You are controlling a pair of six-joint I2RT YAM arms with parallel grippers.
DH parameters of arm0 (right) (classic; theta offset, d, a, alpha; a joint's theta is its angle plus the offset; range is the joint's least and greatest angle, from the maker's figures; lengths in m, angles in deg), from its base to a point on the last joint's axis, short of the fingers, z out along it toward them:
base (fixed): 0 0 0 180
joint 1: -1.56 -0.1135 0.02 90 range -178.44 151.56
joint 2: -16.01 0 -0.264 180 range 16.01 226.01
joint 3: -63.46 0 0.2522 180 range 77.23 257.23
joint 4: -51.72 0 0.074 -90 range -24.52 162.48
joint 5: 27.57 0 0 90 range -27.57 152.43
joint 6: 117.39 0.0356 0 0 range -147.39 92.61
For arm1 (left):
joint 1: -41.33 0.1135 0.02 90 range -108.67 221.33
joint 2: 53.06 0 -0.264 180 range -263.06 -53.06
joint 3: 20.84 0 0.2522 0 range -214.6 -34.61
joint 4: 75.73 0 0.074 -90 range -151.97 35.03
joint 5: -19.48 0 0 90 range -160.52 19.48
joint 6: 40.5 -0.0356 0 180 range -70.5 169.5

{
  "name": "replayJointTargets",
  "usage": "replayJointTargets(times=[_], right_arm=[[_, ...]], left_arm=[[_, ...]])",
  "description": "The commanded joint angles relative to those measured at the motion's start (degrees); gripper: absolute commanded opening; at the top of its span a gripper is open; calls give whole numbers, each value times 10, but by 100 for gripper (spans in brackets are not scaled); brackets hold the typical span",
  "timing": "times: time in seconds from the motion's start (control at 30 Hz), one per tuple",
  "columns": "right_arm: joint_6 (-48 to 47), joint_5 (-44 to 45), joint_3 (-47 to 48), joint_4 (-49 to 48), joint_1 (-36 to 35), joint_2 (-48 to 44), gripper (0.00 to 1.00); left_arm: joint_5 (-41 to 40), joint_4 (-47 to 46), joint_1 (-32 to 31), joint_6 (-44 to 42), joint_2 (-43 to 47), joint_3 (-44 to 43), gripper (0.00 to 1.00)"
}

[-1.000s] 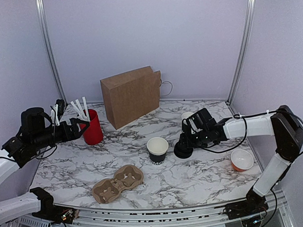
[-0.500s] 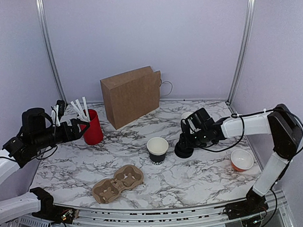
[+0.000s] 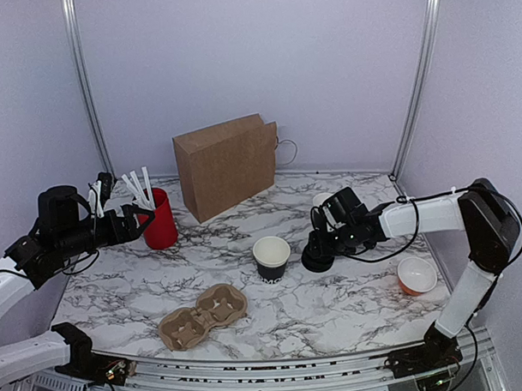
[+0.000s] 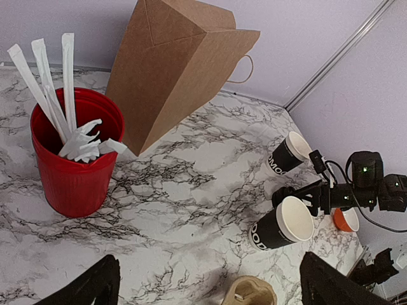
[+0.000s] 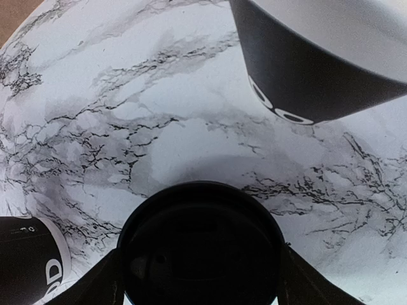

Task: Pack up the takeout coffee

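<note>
A low stack of black lids [image 5: 200, 244] is lying on the marble counter [image 3: 334, 317] at about 3 o'clock of the open black cup [image 3: 272, 257]. The right gripper [image 3: 319, 250] is closing on it, jaws around opposite sides of the lids, probably so a lid can be lifted. The left gripper [image 3: 140, 220] is hovering at the counter's 9 o'clock side, jaws released and spread wide just beside the red cup [image 3: 160, 220], holding nothing and apparently keeping out of the way. The cardboard carrier [image 3: 203, 316] is lying at 7 o'clock of the open cup near the front edge, wells facing up, with bare marble between it and the lids. Crowding the lids are the open cup at its 9 o'clock, a third cup [image 4: 287, 154] at its 12 o'clock and the orange bowl [image 3: 416, 276] at 4 o'clock. The brown paper bag [image 3: 226, 167] is standing well apart at the back.
</note>
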State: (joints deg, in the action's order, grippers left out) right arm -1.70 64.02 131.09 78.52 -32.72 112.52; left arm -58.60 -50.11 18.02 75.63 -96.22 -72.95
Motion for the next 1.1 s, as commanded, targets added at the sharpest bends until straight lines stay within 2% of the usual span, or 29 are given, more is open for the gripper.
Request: replayJointTargets(times=[0.0, 0.17, 0.3, 0.9, 1.07], right_arm=[[1, 6, 20, 3, -4, 3, 77], [3, 8, 22, 6, -4, -5, 67], [4, 11, 26, 11, -4, -15, 65], [23, -12, -10, -9, 11, -66, 65], [28, -22, -30, -27, 15, -83, 64]], left_arm=[[-3, 0, -2, -9, 1, 4, 99], [-3, -1, -2, -11, -1, 3, 99], [-2, 0, -2, -10, -2, 3, 99], [28, -7, -4, 9, -12, 0, 99], [12, -21, -36, 28, -16, -3, 99]])
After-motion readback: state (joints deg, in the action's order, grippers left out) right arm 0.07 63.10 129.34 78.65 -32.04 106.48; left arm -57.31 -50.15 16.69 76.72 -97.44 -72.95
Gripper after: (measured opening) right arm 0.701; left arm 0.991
